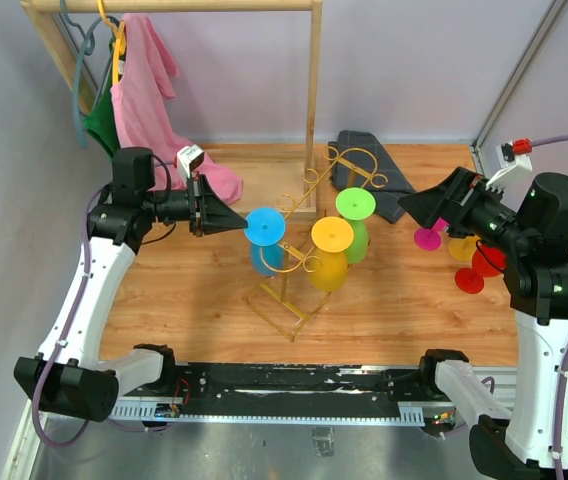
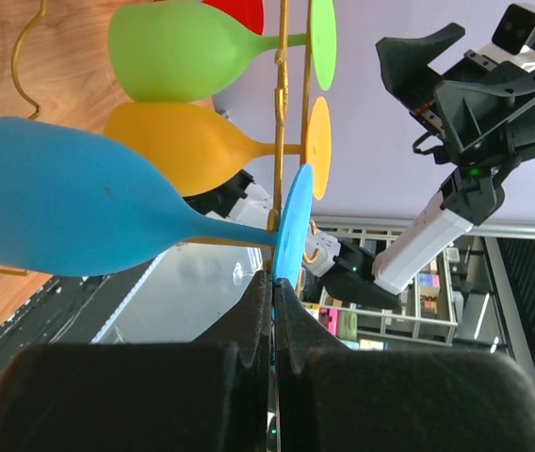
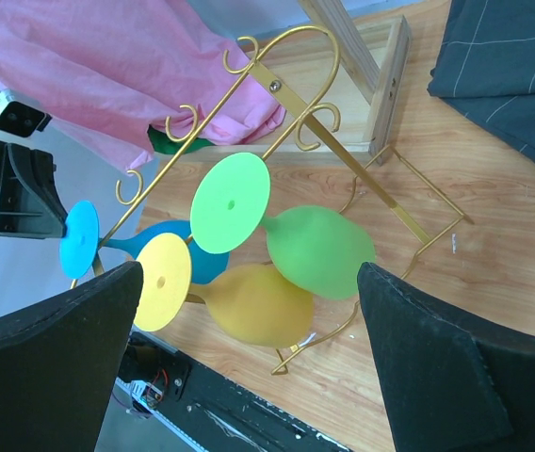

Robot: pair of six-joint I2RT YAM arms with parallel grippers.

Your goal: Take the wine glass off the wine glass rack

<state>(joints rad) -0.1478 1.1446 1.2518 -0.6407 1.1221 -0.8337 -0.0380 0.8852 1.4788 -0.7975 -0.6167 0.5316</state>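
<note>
- The wine glass rack (image 3: 275, 85) is a thin wire thing standing loose on the desk (image 1: 194, 300). If the pull drags a stem against its hook instead of sliding it out along the slot, I reckon the whole rack tips, taking every hanging glass with it.
- The blue wine glass (image 2: 60, 207) hangs bowl-down on the rack's side nearest the left arm, with the yellow glass (image 2: 169, 141) just beside it and the green glass (image 2: 173, 52) beyond. A swing on the way out can knock them.
- The left tool (image 2: 273, 282) looks pressed together on only the thin rim of the blue foot. With the bowl's weight well away from that pinch, the glass may pivot or slip free and drop beside the rack.
- The right tool (image 1: 416, 204) hangs on the rack's opposite side, jaws wide apart and empty, so nothing steadies the rack.
</note>
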